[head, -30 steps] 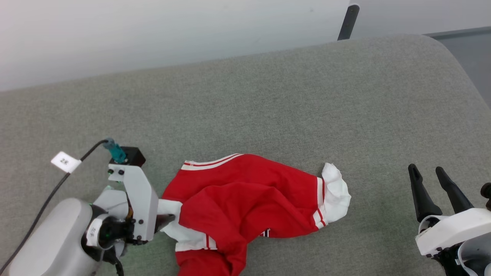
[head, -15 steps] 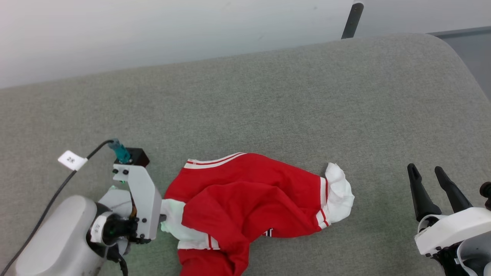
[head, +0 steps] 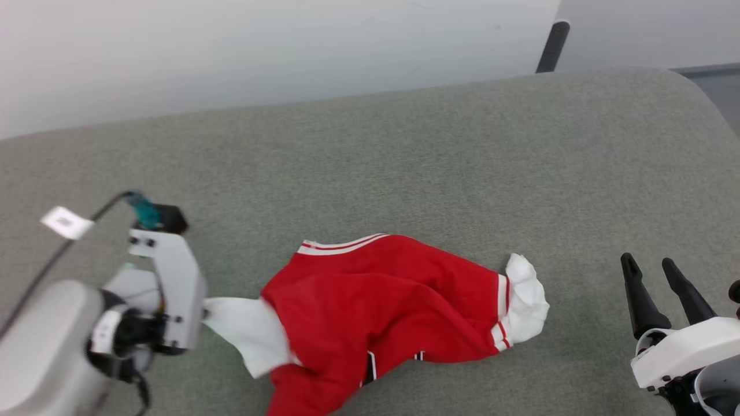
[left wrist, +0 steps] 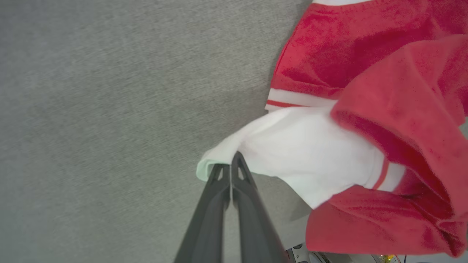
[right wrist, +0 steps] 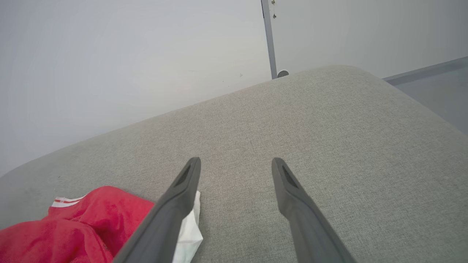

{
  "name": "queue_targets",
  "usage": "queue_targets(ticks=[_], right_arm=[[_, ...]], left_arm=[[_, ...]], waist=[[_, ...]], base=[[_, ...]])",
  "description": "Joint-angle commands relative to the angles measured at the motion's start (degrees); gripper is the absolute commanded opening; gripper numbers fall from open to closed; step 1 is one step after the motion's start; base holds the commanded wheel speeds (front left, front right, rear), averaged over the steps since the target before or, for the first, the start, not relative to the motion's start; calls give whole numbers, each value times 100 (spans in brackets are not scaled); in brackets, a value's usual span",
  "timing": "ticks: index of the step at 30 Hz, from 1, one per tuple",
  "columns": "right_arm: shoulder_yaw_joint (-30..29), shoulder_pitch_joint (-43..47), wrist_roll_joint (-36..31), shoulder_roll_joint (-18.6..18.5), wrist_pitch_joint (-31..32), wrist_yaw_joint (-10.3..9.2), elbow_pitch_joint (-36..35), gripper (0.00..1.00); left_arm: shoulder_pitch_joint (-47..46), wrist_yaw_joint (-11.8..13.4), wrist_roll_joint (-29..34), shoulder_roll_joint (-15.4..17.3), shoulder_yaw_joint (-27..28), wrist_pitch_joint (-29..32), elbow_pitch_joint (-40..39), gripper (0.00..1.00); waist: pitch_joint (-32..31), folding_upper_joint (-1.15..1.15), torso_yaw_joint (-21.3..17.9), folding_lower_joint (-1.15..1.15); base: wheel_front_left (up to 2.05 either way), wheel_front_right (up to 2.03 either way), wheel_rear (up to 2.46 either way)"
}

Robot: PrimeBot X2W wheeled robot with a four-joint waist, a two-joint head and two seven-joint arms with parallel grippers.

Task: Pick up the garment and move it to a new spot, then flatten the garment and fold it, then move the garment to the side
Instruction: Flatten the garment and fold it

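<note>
The garment (head: 381,306), a red shirt with white sleeves and striped trim, lies crumpled on the grey cushion (head: 404,173) near its front edge. At its left end my left gripper (left wrist: 229,167) is shut on the tip of a white sleeve (left wrist: 310,153), which is stretched out leftward in the head view (head: 243,323). The other white sleeve (head: 526,306) bunches at the garment's right end. My right gripper (head: 652,268) stands open well to the right of the garment, nothing between its fingers (right wrist: 175,204). The chest lettering is hidden in the folds.
A white wall rises behind the cushion, with a dark pole (head: 550,46) at its far right. The cushion's right end curves down to grey floor (head: 720,92). A black cable with a white tag (head: 66,222) runs to my left wrist.
My left gripper has shut on the white sleeve tip and pulled it out to the left, drawing the sleeve taut. The head camera has shifted slightly. The right gripper stays open and still.
</note>
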Motion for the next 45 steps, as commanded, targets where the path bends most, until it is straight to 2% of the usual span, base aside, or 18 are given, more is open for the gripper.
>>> queue_targets(ticks=[1, 13, 16, 23, 32, 33, 34, 35, 43, 45], right_arm=[[-33, 58, -52, -5, 26, -3, -11, 100], [-86, 99, -91, -20, 132, -3, -72, 100], [-92, 103, -99, -22, 156, -3, -81, 100], [-49, 124, -78, -9, 201, -3, -75, 100], [16, 129, -73, 1, 312, -3, 26, 100], [18, 147, -83, -9, 331, -3, 34, 100], [28, 164, -92, -14, 341, -3, 42, 100], [32, 173, -94, -15, 350, -3, 52, 100], [205, 304, -82, -50, 476, -3, 86, 100], [228, 353, -70, -48, 484, -3, 84, 100]], left_arm=[[-51, 61, 68, 165, 74, 21, -62, 0], [328, 334, 408, 1274, 424, -18, -82, 0], [508, 419, 466, 1412, 473, -131, 45, 0], [916, 570, 241, 1283, 568, -284, 280, 0], [1286, 727, -11, 908, 583, -438, 461, 0], [1283, 749, -33, 892, 609, -471, 440, 22], [1270, 776, -29, 888, 641, -531, 413, 52], [1260, 778, -4, 898, 664, -585, 384, 99], [1463, 815, -6, 922, 883, -1095, -41, 100], [1537, 735, 4, 907, 929, -1318, -213, 100]], waist=[[-53, 0, 83, 0], [-140, 0, 269, 0], [-158, 0, 285, 0], [-189, 0, 284, 0], [-344, 0, 349, 0], [-380, 0, 372, 0], [-420, 0, 393, 0], [-465, 0, 414, 0], [-835, 0, 590, 0], [-900, 0, 639, 0]], base=[[0, 0, 0], [0, 0, 0], [0, 0, 0], [0, 0, 0], [0, 0, 0], [0, 0, 0], [0, 0, 0], [0, 0, 0], [0, 0, 0], [0, 0, 0]])
